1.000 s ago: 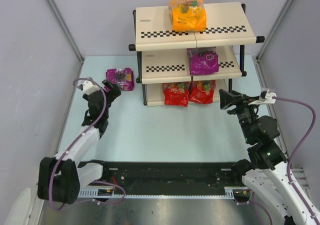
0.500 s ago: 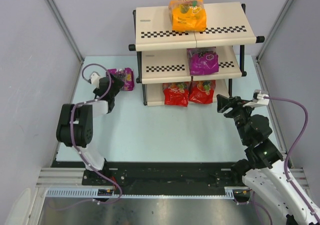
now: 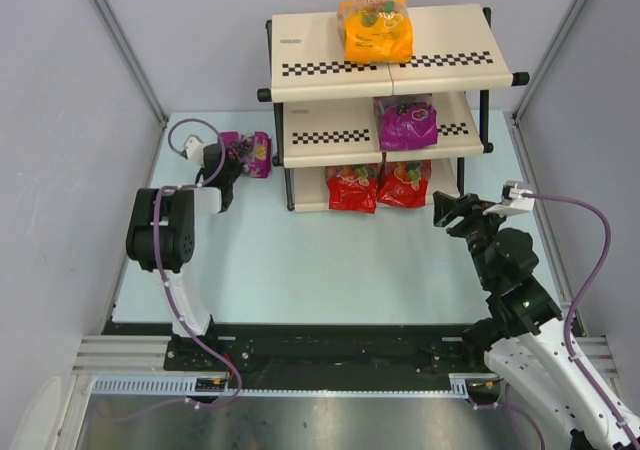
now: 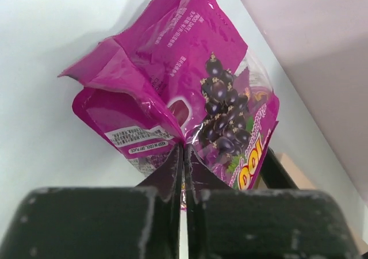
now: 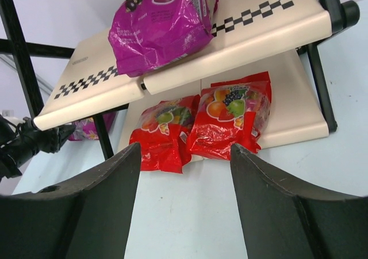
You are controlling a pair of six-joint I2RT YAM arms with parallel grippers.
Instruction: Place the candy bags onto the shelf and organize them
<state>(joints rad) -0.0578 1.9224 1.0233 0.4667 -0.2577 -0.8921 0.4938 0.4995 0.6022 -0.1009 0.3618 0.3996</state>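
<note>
A purple candy bag point(image 3: 250, 153) point(image 4: 195, 80) lies on the pale table left of the shelf point(image 3: 310, 45). My left gripper point(image 3: 229, 168) point(image 4: 184, 148) is shut on the bag's crumpled near edge. An orange bag point(image 3: 375, 30) sits on the top board. Another purple bag point(image 3: 405, 123) point(image 5: 164, 26) rests on the middle board. Two red bags point(image 3: 353, 187) point(image 3: 404, 183) lie side by side on the bottom board. My right gripper point(image 3: 447, 208) point(image 5: 184, 149) hangs open and empty over the table, facing the red bags point(image 5: 164, 135) point(image 5: 230, 121) from a short way off.
The shelf's black front leg point(image 3: 290, 185) stands just right of the held purple bag. Grey walls with slanted metal posts point(image 3: 125, 50) close in the table on both sides. A purple cable loops off each arm.
My left arm has swung in toward the purple bag and its jaws have gone from open to shut on the bag's edge. The right gripper has sunk slightly.
</note>
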